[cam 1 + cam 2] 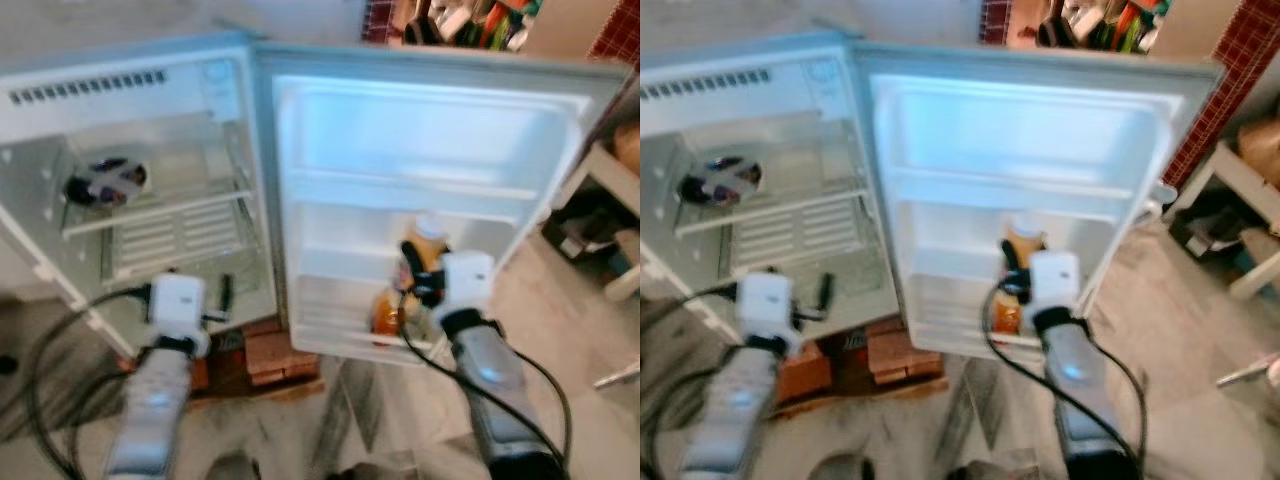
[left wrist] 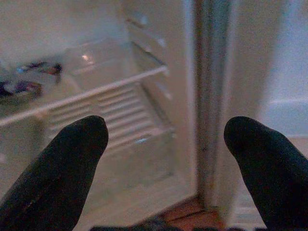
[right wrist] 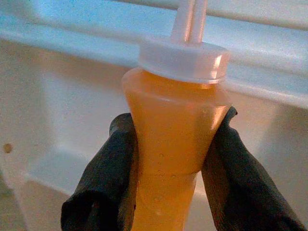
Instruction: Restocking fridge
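A small fridge [image 1: 150, 90] stands open, its door [image 1: 420, 130] swung out to the right. My right gripper [image 3: 174, 122] is shut on the body of an orange bottle [image 3: 173, 110] with a white cap, held upright at the door's lower shelf [image 1: 330, 265]. From the head, the bottle [image 1: 428, 240] rises just above my right gripper [image 1: 415, 280]. My left gripper [image 1: 215, 298] is open in front of the fridge's bottom compartment, holding nothing. A dark object [image 1: 105, 182] lies on the inner clear shelf [image 2: 110, 91].
Red bricks [image 1: 270, 355] prop the fridge off the floor. A white table [image 1: 610, 180] with clutter beneath stands to the right. Bottles and utensils [image 1: 470, 20] sit above the fridge. Black cables [image 1: 50, 360] trail from both arms.
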`<state>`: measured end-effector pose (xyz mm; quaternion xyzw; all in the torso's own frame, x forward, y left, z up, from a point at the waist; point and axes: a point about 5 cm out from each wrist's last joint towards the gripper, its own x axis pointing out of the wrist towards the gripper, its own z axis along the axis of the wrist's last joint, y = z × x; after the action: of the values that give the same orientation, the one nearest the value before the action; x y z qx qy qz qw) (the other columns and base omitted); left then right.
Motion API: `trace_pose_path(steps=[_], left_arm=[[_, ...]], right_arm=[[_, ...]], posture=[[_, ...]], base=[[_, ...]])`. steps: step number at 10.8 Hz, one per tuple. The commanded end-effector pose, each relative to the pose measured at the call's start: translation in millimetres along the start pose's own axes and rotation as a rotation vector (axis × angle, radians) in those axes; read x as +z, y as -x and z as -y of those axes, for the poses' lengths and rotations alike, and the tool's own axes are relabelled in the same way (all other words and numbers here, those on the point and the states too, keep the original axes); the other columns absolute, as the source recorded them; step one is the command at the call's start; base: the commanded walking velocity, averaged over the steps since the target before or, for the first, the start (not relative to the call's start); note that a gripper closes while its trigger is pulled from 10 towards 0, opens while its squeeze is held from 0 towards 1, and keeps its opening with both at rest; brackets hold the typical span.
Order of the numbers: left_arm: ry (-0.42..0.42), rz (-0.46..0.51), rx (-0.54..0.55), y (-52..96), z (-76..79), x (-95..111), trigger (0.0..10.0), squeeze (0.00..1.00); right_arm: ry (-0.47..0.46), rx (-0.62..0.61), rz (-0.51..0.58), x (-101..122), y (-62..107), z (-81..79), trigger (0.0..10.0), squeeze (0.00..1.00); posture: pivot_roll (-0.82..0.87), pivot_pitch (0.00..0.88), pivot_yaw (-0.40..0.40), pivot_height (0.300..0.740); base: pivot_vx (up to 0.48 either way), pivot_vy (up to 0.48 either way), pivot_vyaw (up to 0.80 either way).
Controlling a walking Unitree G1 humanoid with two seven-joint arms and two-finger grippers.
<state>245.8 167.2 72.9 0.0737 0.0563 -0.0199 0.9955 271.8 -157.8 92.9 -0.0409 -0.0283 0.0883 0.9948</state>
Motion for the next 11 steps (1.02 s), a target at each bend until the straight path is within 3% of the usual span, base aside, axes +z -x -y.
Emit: trace_pose_path(steps=[1, 2, 4, 7, 9, 11], left_arm=[[-0.01, -0.005, 0.019, 1.8, -6.8, 0, 10.0, 0.0], [-0.009, -0.005, 0.019, 3.2, -5.8, -1, 10.0, 0.0], [-0.005, -0.011, 0.024, 4.8, -5.2, -2, 10.0, 0.0], [-0.013, -0.083, 0.026, 20.5, -2.3, -20, 10.0, 0.0], [-0.016, -0.076, 0.031, 18.9, -2.9, -16, 10.0, 0.0], [-0.029, -0.067, 0.029, 16.7, -3.0, -14, 10.0, 0.0]], right_arm=[[-0.034, 0.035, 0.008, 4, -2.2, -3.8, 10.0, 0.0], [-0.114, 0.15, -0.03, 0, -0.7, -14.5, 10.0, 0.0], [-0.163, 0.253, -0.046, 0, 0.5, -25.0, 10.0, 0.0], [-0.148, 0.344, -0.046, 2, -1.5, -34.2, 10.0, 0.0], [-0.142, 0.353, -0.048, 2, -2.5, -34.2, 10.0, 0.0], [-0.122, 0.349, -0.045, 2, -2.7, -33.2, 10.0, 0.0]], posture=[[0.15, 0.07, -0.052, 0.74], [0.15, 0.073, -0.053, 0.74], [0.15, 0.08, -0.055, 0.74], [0.16, 0.087, -0.059, 0.74], [0.16, 0.086, -0.062, 0.735], [0.16, 0.086, -0.065, 0.69]], base=[[0.0, 0.0, 0.0], [0.0, 0.0, 0.0], [0.0, 0.0, 0.0], [0.0, 0.0, 0.0], [0.0, 0.0, 0.0], [0.0, 0.0, 0.0]])
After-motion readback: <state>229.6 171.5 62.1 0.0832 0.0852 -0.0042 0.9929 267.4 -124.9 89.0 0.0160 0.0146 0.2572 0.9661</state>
